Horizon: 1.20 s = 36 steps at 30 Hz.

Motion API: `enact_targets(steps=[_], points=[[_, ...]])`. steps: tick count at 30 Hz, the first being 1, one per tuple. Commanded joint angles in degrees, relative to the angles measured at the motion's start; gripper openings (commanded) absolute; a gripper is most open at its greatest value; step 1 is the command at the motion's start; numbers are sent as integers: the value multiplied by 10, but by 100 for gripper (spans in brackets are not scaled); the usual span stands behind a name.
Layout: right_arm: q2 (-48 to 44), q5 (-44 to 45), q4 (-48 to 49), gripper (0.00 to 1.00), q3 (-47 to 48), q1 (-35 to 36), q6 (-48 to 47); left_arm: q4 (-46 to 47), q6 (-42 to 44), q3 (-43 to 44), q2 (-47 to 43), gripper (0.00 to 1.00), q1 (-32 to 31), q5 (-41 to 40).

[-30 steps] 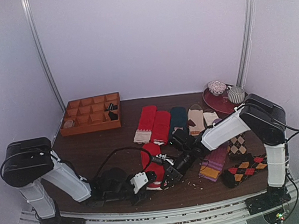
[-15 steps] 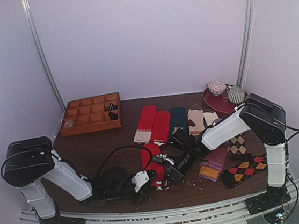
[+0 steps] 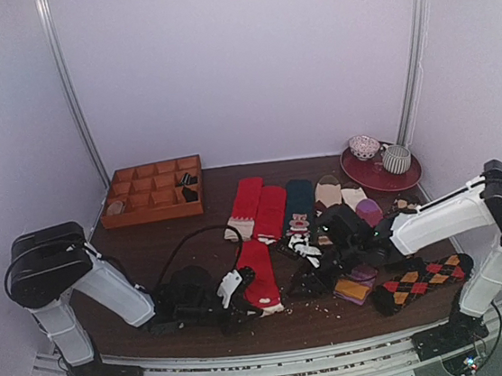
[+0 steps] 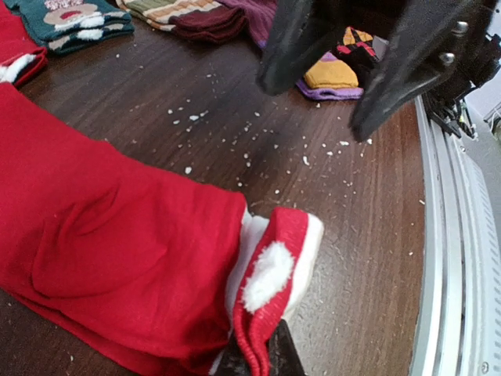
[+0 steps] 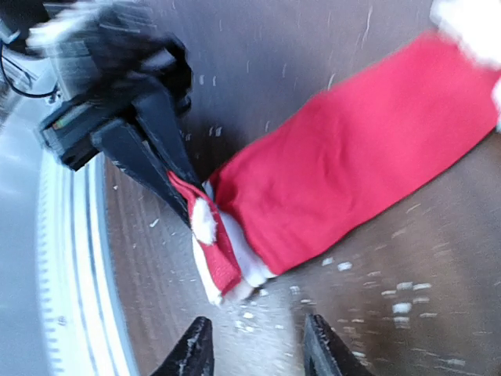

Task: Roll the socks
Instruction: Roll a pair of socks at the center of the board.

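Left gripper (image 4: pixel 252 362): pressed together on the cream band (image 4: pixel 272 276) of the socks (image 3: pixel 259 273), holding that end curled up off the table (image 4: pixel 344 235) as a likely start for the roll. Right gripper (image 5: pixel 258 354): fingers (image 5: pixel 194 352) spread, hovering just beside, touching nothing, probably leaving room. Rest of the red pair flat near the front edge.

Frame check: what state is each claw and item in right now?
socks: unrolled, lying flat, cuff lifted off the table
left claw: shut on the cuff
right claw: open, holding nothing
organizer tray: a few compartments filled
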Motion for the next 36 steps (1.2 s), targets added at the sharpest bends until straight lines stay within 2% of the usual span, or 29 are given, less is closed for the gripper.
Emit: enact_targets(steps=[1, 6, 11, 21, 25, 29, 36], points=[[-80, 146, 135, 44, -81, 63, -140, -205, -68, -22, 27, 0, 9, 48], [-54, 196, 173, 46, -94, 146, -247, -243, -79, -15, 35, 0, 9, 63], [7, 268, 187, 46, -69, 177, -293, -241, -79, -18, 37, 0, 9, 69], [31, 318, 255, 45, -72, 179, -326, -244, -71, -16, 43, 0, 9, 75], [56, 295, 207, 42, -48, 179, -330, -242, -71, -18, 43, 0, 9, 75], [65, 280, 206, 38, -50, 179, -316, -241, -73, -21, 43, 0, 9, 77], [83, 296, 174, 35, -38, 179, -306, -240, -70, -21, 43, 0, 9, 79]])
